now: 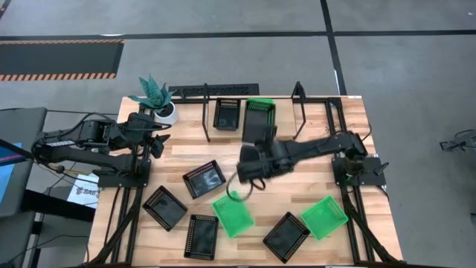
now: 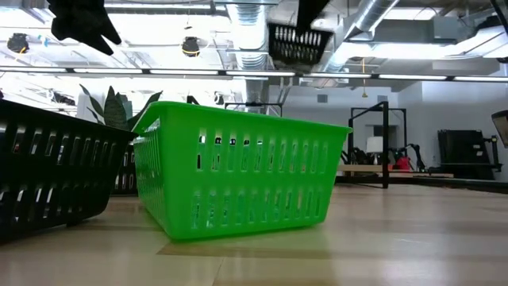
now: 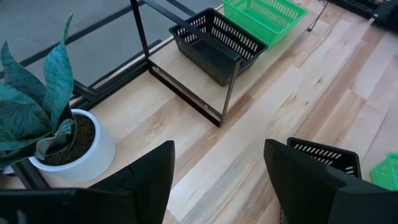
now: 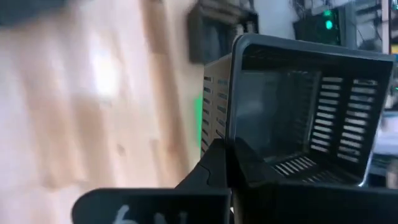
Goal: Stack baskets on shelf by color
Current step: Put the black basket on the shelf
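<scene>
My right gripper (image 1: 250, 165) is over the middle of the table, shut on a black basket (image 4: 298, 112), which also shows high in the low view (image 2: 298, 44). The shelf (image 1: 207, 123) stands at the far edge with one black basket (image 1: 227, 113) and one green basket (image 1: 260, 109) resting in it. On the table lie two green baskets (image 1: 232, 214) (image 1: 324, 217) and several black ones (image 1: 204, 179). My left gripper (image 3: 217, 180) is open and empty, above the table by the potted plant (image 3: 56, 137). My right gripper holds the black basket by one wall at its rim (image 4: 235, 134). One finger (image 4: 214, 165) is outside the wall and the other (image 4: 258, 165) inside. The basket is lifted clear of the table and tilted, its open side turned toward the wrist camera.
A teal plant in a white pot (image 1: 158, 100) stands at the far left corner beside the shelf. Black baskets (image 1: 164, 207) (image 1: 201, 236) (image 1: 286, 237) lie along the near side. Bare wood (image 1: 312, 175) lies between the shelf and the near baskets on the right.
</scene>
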Robot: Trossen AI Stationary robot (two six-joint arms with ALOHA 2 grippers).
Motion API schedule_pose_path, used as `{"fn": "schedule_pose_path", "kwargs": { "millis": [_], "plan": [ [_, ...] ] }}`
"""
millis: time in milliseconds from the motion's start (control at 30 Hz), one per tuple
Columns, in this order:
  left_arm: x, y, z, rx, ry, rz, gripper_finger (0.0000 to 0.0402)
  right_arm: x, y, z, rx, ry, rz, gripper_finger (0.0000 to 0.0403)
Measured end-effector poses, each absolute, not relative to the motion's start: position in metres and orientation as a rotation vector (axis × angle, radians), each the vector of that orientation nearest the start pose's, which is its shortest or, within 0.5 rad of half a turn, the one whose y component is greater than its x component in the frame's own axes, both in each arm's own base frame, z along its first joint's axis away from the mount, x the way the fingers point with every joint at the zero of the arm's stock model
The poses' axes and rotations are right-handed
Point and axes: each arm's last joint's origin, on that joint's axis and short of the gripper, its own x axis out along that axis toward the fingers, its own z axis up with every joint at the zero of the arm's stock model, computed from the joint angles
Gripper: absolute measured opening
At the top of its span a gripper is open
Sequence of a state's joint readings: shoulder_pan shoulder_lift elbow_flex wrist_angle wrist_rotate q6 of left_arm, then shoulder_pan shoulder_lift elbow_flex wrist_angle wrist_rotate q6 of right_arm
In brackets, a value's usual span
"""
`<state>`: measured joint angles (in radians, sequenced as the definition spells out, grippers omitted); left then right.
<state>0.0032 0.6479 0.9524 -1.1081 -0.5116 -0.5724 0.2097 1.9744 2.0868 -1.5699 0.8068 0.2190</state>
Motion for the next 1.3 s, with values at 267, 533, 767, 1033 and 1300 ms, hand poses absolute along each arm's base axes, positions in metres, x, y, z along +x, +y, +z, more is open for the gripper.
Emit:
{"fn": "schedule_pose_path", "kwargs": {
  "millis": [267,533,767,1033,1300],
  "plan": [
    [0.089,0.015,0.327,-0.316,0.610,0.712,0.0236,0.330,0.000,0.349,-0.481,1.240,-0.725,0.0003],
    [0.089,0.016,0.327,-0.295,0.604,0.730,0.0236,0.290,-0.015,0.348,-0.415,1.025,-0.740,0.0007],
    [0.089,0.016,0.327,-0.293,0.603,0.734,0.0236,0.279,-0.029,0.331,-0.421,0.857,-0.752,0.0007],
    [0.090,0.016,0.328,-0.297,0.594,0.732,0.0236,0.280,-0.058,0.310,-0.461,0.930,-0.718,0.0010],
    [0.090,0.016,0.328,-0.305,0.592,0.735,0.0236,0.283,-0.085,0.292,-0.441,0.925,-0.692,0.0010]
  ]
}}
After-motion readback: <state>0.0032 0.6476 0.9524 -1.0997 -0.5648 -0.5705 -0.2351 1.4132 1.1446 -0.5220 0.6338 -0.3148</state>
